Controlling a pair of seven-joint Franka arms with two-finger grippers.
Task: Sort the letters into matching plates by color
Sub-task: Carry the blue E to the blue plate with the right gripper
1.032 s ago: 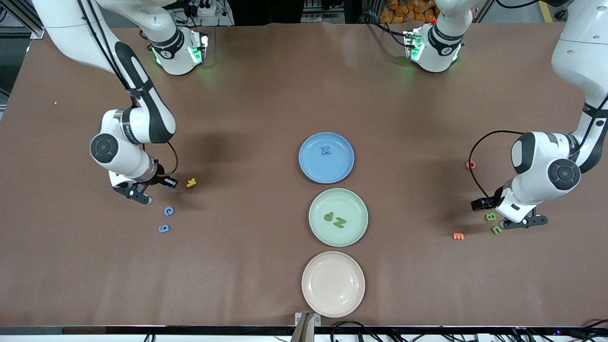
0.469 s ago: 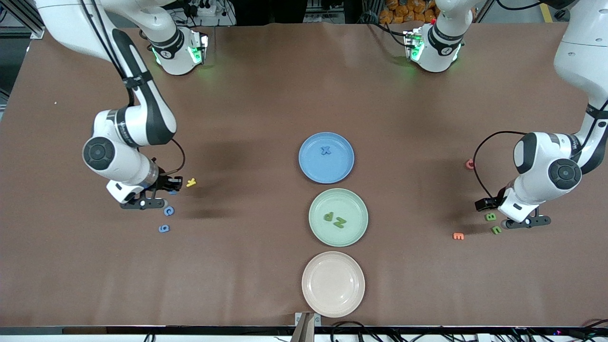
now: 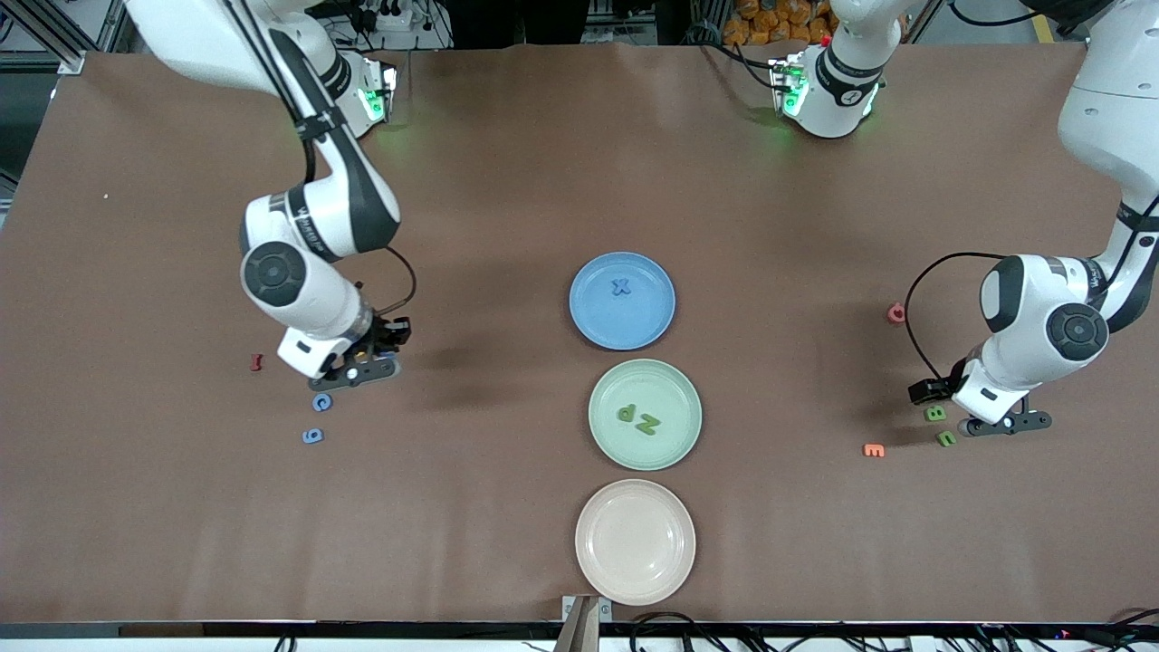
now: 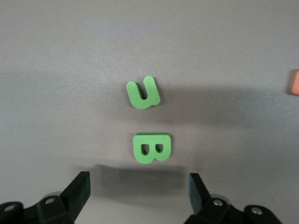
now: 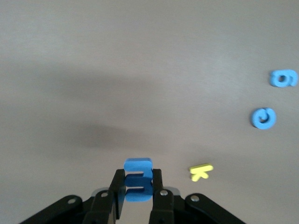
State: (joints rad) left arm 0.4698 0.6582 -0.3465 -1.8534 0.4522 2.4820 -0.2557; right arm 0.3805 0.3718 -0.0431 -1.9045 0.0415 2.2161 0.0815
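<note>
My right gripper [image 3: 360, 372] is shut on a blue letter [image 5: 138, 179] and holds it above the table toward the right arm's end, its fingertips [image 5: 157, 184] pressed on the letter's sides. Two more blue letters, a C [image 3: 321, 401] and a 9 [image 3: 312, 436], lie on the table close by. The blue plate [image 3: 593, 326] holds a blue X [image 3: 620, 287]. The green plate [image 3: 675, 448] holds two green letters [image 3: 636, 417]. My left gripper [image 3: 1003, 424] is open over a green B [image 4: 152, 148] and a green U [image 4: 143, 93], low above the table.
A beige-pink plate [image 3: 635, 541] lies nearest the front camera. A yellow letter [image 5: 201, 171] lies under my right gripper. A dark red letter [image 3: 256, 362] is beside it. An orange E [image 3: 873, 450] and a pink letter [image 3: 895, 313] lie near the green letters.
My right gripper has moved toward the plates with the blue letter, uncovering the dark red letter and covering the yellow one. My left gripper has barely moved.
</note>
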